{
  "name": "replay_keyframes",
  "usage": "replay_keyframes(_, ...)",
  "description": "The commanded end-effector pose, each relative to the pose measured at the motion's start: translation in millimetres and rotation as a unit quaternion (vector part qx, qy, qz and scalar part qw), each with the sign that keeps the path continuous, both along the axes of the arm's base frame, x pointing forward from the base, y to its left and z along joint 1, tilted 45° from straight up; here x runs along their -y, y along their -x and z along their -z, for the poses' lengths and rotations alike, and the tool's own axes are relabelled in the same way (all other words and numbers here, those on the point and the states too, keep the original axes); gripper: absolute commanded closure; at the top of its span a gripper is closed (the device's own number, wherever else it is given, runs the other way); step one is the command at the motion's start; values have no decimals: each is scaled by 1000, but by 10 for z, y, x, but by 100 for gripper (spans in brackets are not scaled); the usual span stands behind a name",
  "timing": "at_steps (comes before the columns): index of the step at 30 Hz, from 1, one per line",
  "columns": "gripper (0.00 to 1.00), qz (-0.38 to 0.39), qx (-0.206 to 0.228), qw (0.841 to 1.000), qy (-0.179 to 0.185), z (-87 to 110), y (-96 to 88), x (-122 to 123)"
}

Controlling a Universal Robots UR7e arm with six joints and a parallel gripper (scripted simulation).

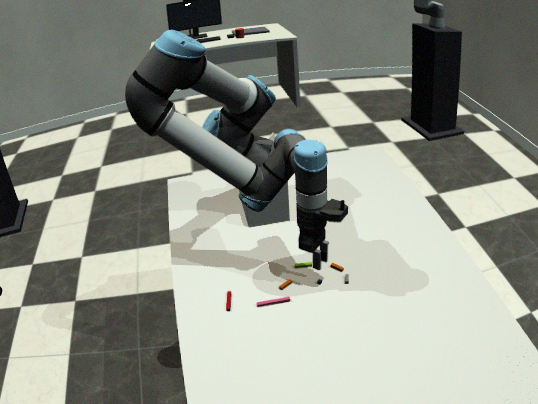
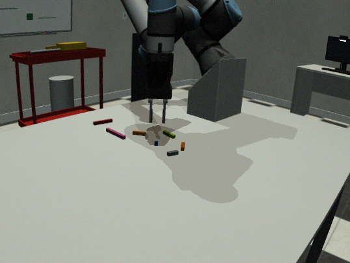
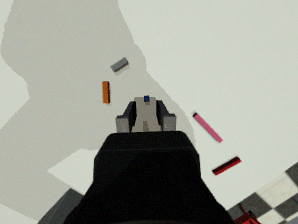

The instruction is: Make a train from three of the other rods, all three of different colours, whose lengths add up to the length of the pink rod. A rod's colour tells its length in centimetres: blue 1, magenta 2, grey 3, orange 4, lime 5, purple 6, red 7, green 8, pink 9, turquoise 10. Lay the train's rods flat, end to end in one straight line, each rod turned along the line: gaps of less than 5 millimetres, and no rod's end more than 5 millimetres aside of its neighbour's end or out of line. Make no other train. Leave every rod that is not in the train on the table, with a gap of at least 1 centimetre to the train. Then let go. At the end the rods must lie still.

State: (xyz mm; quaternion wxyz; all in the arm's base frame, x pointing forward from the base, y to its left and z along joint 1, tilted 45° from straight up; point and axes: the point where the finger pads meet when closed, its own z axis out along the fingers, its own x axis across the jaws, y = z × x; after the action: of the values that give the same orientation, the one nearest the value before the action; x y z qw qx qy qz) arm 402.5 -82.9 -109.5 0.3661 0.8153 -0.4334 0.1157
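My gripper (image 1: 320,261) hangs a little above the table, fingers partly apart with nothing between them; it also shows in the exterior view (image 2: 157,121) and in the wrist view (image 3: 146,117). The small blue rod (image 2: 156,143) lies on the table just beyond the fingertips, seen between them in the wrist view (image 3: 146,99). The lime rod (image 2: 169,134) and an orange rod (image 2: 139,133) lie to either side of the gripper. A second orange rod (image 2: 183,146) and the grey rod (image 2: 172,153) lie nearer the table's middle. The pink rod (image 2: 116,133) and the red rod (image 2: 103,122) lie apart, to the side.
The arm's grey base block (image 2: 216,88) stands on the table behind the rods. A red cart (image 2: 56,81) and a grey bin (image 2: 61,92) stand off the table's far side. All rods lie loose, none touching another.
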Motion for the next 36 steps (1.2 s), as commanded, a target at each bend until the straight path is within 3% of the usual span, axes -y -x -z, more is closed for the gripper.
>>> replay_keyframes(1, 46, 0, 0, 1000, 0, -3, -3, -2)
replay_keyframes(36, 46, 0, 0, 1000, 0, 23, 1, 23)
